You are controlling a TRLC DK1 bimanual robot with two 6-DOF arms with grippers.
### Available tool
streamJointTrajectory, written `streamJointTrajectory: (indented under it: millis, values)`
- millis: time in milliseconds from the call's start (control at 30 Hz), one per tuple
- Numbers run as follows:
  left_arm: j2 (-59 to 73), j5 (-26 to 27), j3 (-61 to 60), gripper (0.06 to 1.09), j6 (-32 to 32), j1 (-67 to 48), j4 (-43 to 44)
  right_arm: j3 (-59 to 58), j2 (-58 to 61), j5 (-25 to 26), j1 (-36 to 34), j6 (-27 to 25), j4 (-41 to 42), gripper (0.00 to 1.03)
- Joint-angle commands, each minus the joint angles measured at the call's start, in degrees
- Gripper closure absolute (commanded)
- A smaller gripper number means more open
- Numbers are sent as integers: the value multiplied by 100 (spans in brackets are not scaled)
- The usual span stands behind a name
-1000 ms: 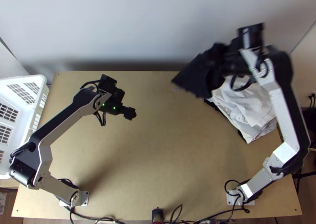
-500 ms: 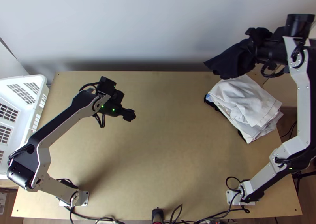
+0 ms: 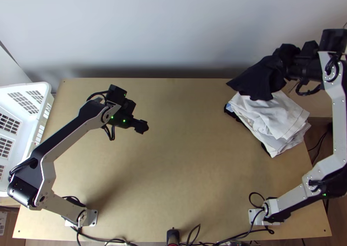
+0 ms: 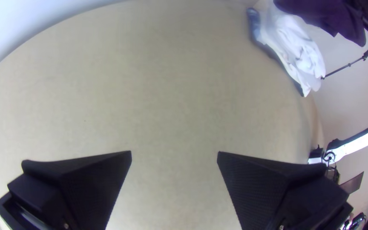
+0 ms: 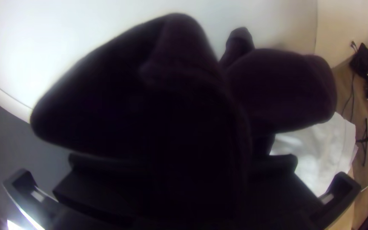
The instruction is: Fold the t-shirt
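Top view: right gripper point(image 3: 287, 55) has the dark t-shirt point(image 3: 258, 79) at the upper right

I have the t-shirt pinched in my right gripper, near the far edge of the table point(image 3: 173, 159). The cloth is bunched at the fingers and hangs toward the middle of the frame, ending in a pointed corner. It overlaps the upper part of the white cloth pile point(image 3: 277, 120); I can't tell whether the two touch. In the right wrist view, dark folds bulge out between the sides of my right gripper point(image 5: 183, 159).

That pile reaches the table's right edge, so I have little wood on that side. Its left corner shows a light blue patch, with black cloth along the lower border.

My left gripper point(image 3: 142, 126) hangs over the table left of centre, well apart from the shirt. Its two fingers point(image 4: 260, 183) stand wide apart in the left wrist view, nothing between them. Bare wood gives me room from there across to the pile. At the frame's left, the white basket point(image 3: 26, 87) crowds the table's left edge.
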Motion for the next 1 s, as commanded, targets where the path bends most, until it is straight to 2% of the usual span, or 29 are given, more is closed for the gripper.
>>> streamJointTrajectory:
  millis: [0,167,467,967]
  values:
    - [11,1,-15,11,-2,24,18,-1149,-363,-415,-370,-606,524,100]
    - [2,10,-7,11,-2,24,18,-1975,-723,-530,-669,-773,691,100]
    - [20,10,11,11,59,86,53,-3320,-1128,-582,-1697,-1046,1096,100]
    - [-16,28,187,11,129,147,18,-4911,-539,-653,-3183,-1230,2300,100]
